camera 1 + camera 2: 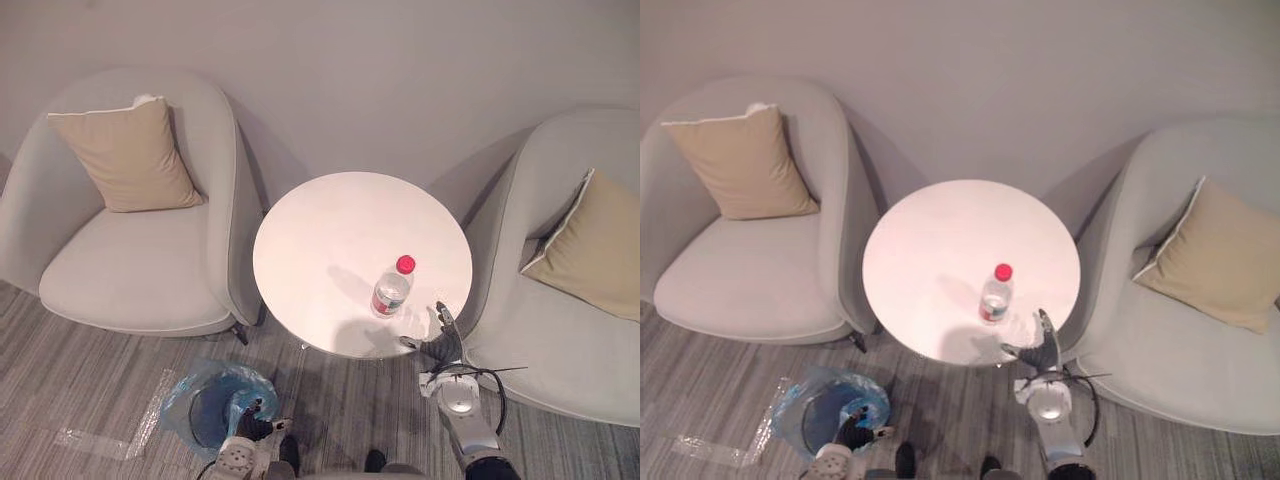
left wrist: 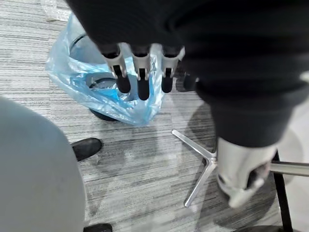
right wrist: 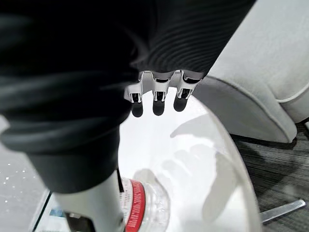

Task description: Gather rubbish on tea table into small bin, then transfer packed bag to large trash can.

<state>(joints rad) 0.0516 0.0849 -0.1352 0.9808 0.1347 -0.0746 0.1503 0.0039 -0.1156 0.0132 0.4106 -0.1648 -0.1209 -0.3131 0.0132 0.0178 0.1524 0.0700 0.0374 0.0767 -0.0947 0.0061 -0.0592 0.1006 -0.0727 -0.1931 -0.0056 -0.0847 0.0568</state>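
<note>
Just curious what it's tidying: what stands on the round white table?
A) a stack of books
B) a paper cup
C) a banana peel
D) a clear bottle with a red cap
D: a clear bottle with a red cap stands upright on the table, close to the right hand.

Item, my left hand (image 2: 140, 72): its fingers (image 2: 119, 67) were silver with dark rounded tips, and a black ribbed cover (image 2: 231, 53) lay over the back and wrist.
Item, my right hand (image 3: 155, 89): it was of the same make, with silver fingers, dark tips and a black ribbed cover.
Item, my right forearm (image 1: 462, 415): it had a smooth, rounded silver-grey shell.
</note>
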